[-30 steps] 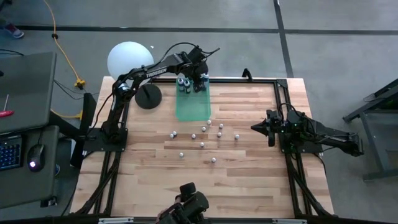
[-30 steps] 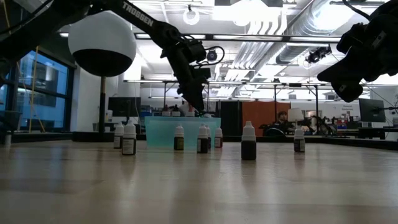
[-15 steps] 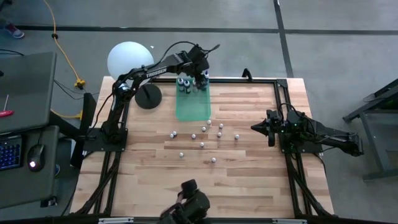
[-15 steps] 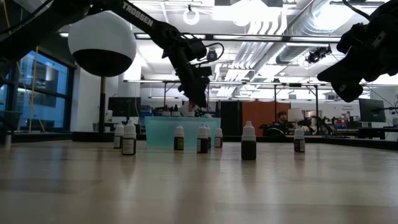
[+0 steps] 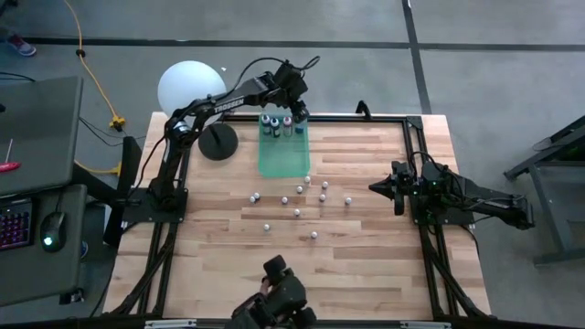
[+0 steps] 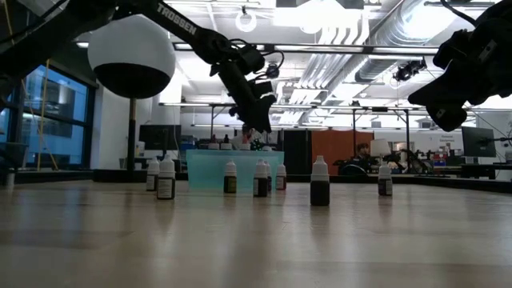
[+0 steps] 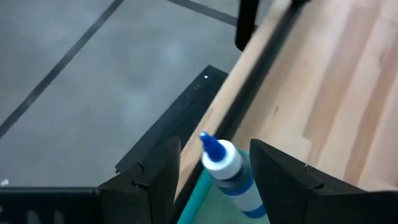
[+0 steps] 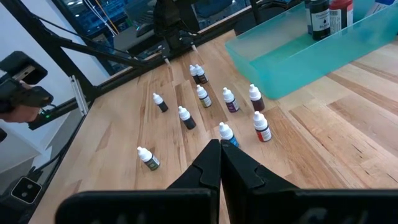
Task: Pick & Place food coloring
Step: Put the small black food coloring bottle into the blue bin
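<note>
My left gripper hung over the far end of the green tray, above the bottles standing there, its fingers spread apart with nothing between them. Through the left wrist camera I looked down past those fingers at a blue bottle with a white body and a blue pointed tip, standing just inside the tray's edge by the table's far rail. From above I could make out four bottles in a row at the tray's far end, and the blue one was the one at the row's right end, nearest my gripper. The tray sat near the far edge of the table, left of the middle, just beside the lamp's dark base.

The loose bottles, about ten of them, stood upright and scattered on the bare wood just this side of the tray, toward the table's centre. In the low view they stood in a line in front of the tray, the nearest being a dark one.

My right gripper waited at the table's right edge, its fingers pressed together and holding nothing, pointing toward the scattered bottles.
</note>
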